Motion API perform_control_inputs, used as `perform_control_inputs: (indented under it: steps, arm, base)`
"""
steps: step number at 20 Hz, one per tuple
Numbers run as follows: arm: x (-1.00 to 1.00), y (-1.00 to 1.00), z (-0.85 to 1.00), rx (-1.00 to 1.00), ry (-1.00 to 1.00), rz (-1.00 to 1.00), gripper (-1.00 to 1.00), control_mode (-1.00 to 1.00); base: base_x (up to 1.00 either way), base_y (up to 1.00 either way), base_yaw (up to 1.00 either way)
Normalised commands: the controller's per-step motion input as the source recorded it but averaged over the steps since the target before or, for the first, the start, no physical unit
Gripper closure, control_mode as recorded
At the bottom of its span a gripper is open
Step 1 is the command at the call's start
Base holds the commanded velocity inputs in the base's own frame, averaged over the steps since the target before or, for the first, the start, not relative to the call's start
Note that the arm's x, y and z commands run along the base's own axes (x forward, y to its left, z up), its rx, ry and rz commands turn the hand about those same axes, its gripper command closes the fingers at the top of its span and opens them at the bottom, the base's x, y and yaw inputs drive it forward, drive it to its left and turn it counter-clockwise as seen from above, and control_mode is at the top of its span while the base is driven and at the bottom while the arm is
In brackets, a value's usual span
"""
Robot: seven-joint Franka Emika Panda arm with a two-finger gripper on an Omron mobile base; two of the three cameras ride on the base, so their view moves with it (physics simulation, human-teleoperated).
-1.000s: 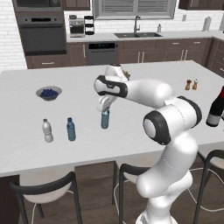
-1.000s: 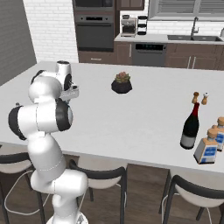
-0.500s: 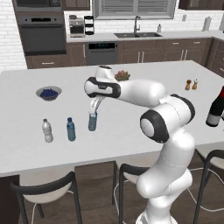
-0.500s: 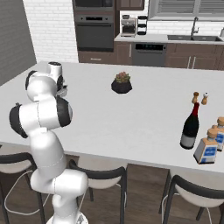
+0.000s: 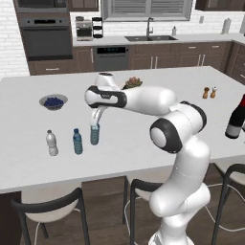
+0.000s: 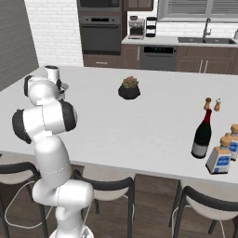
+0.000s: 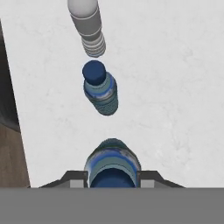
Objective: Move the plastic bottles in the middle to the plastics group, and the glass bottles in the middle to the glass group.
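Pale grey-blue water bottle (image 5: 94,135): upright just above the white worktop (image 5: 143,139), its dark cap between the fingers of the end effector (image 5: 95,120), which pinches it from above. Hand view shows this bottle (image 7: 112,164) from overhead, one dark fingertip (image 7: 75,178) at each side.

Plastics group: deeper-blue bottle (image 5: 77,141) just beside the held one, clear whitish bottle (image 5: 51,143) next along; the three are in a row near the worktop's front edge. Hand view: blue bottle (image 7: 100,87) near, whitish bottle (image 7: 88,27) beyond it.

Glass items: dark wine bottle (image 6: 203,132) with red top, and squarish bottle with tan neck and blue-white label (image 6: 220,154) just beside it, a like bottle (image 6: 234,141) behind; all well apart from the arm. Left base view has the wine bottle (image 5: 237,118) at its right edge.

Other: bowl of dark berries (image 5: 53,101), potted succulent (image 6: 129,88), salt and pepper shakers (image 6: 213,103).

Room: oven, dishwasher, sink along the back wall; stools at the worktop's front.
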Motion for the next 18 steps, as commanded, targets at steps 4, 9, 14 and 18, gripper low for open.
perform_control_inputs:
  steps: [4,9,14,18]
  arm:
    - [0.0,0.0,-0.07,-0.05,0.0,0.0,1.0,-1.0]
    - [0.0,0.02,-0.21,0.0,-0.04,0.0,1.0,-1.0]
    - [0.0,0.0,-0.47,0.0,-0.06,0.0,1.0,-1.0]
    - [0.0,0.0,-0.44,0.0,-0.07,0.0,1.0,-1.0]
  base:
    - [0.0,0.0,0.0]
    - [0.0,0.0,0.0]
    - [0.0,0.0,0.0]
    - [0.0,0.0,0.0]
